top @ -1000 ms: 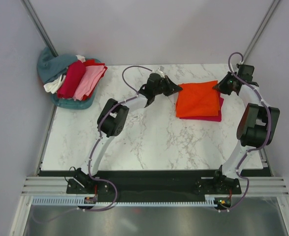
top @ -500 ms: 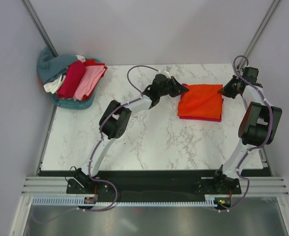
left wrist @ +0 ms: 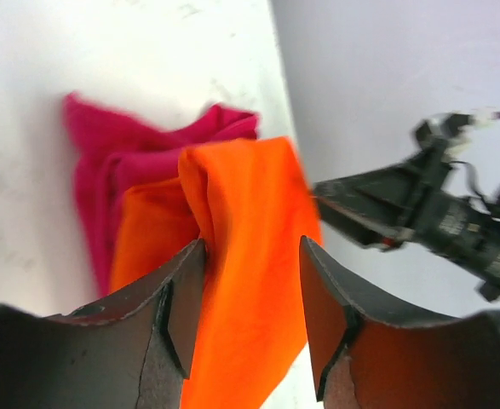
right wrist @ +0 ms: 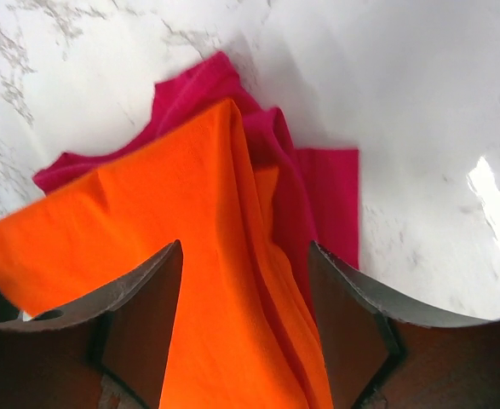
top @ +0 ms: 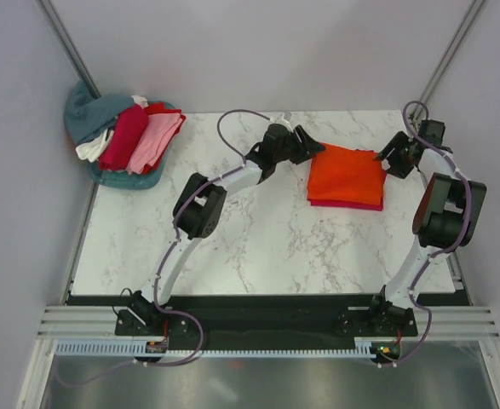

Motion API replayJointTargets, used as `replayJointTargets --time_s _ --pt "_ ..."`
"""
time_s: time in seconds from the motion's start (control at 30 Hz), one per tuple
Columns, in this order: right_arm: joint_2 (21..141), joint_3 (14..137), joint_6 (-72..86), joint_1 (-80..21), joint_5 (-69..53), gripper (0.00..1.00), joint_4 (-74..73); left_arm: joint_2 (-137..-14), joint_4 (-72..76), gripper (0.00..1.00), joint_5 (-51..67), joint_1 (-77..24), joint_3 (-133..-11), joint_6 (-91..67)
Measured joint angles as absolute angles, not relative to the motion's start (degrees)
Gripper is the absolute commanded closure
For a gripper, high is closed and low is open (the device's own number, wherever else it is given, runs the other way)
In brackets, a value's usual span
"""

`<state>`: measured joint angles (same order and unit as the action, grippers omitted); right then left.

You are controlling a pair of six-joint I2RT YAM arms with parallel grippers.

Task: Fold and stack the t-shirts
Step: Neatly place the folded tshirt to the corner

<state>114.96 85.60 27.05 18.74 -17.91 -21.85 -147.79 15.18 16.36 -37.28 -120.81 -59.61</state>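
Observation:
A folded bright orange t-shirt [top: 346,173] lies on a folded crimson-pink t-shirt [top: 352,204] at the back right of the marble table [top: 258,239]. My left gripper [top: 319,151] is at the stack's back left corner. Its jaws are open, with a fold of orange cloth [left wrist: 250,196] lying loose between them and the pink t-shirt [left wrist: 122,162] beyond. At the back right corner my right gripper [top: 389,158] is also open, straddling the orange edge [right wrist: 147,213] above the pink cloth [right wrist: 326,187].
A heap of t-shirts sits at the table's back left corner: teal [top: 88,111], dark red [top: 123,136], light pink [top: 156,141], white [top: 92,151]. The right arm [left wrist: 437,221] shows in the left wrist view against the grey right side wall. Metal poles rise at both back corners.
Both grippers were shut on the orange t-shirt's back corners and have opened, letting it go. The shirt has settled flat on the pink one, and both arms shifted slightly toward the right.

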Motion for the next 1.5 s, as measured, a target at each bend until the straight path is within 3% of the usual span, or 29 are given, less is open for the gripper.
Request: replayJointTargets --time_s 0.27,0.4,0.5,0.77,0.83,1.0,1.1,1.5 --pt "101.67 74.81 25.28 17.54 -12.1 0.36 -23.68 -137.32 11.35 0.39 13.32 -36.95 -100.53 -56.03" --pt "96.6 70.94 24.16 15.75 -9.02 0.43 -23.99 -131.46 10.85 0.41 13.02 -36.99 -93.56 -55.24" --pt "94.89 67.81 23.49 14.5 -7.73 0.5 -24.4 -128.57 11.25 0.43 13.61 -37.12 -91.15 -55.16" --pt "94.72 61.93 22.87 13.61 -4.78 0.54 -24.93 -127.5 12.36 0.45 15.2 -38.44 -90.0 -55.16" --pt "94.7 61.47 22.68 13.58 -4.32 0.6 -24.91 -127.5 12.32 0.46 15.33 -38.79 -89.82 -55.16" --pt "94.67 61.36 22.31 13.45 -3.92 0.92 -24.45 -127.55 12.36 0.49 15.53 -39.38 -89.8 -55.16" --pt "94.54 61.3 22.55 13.21 -3.44 1.0 -24.4 -127.59 12.34 0.5 15.53 -39.64 -89.71 -55.16" --pt "93.06 61.3 22.65 13.21 -2.2 1.0 -24.58 -127.87 11.46 0.5 15.51 -39.75 -89.6 -54.96"
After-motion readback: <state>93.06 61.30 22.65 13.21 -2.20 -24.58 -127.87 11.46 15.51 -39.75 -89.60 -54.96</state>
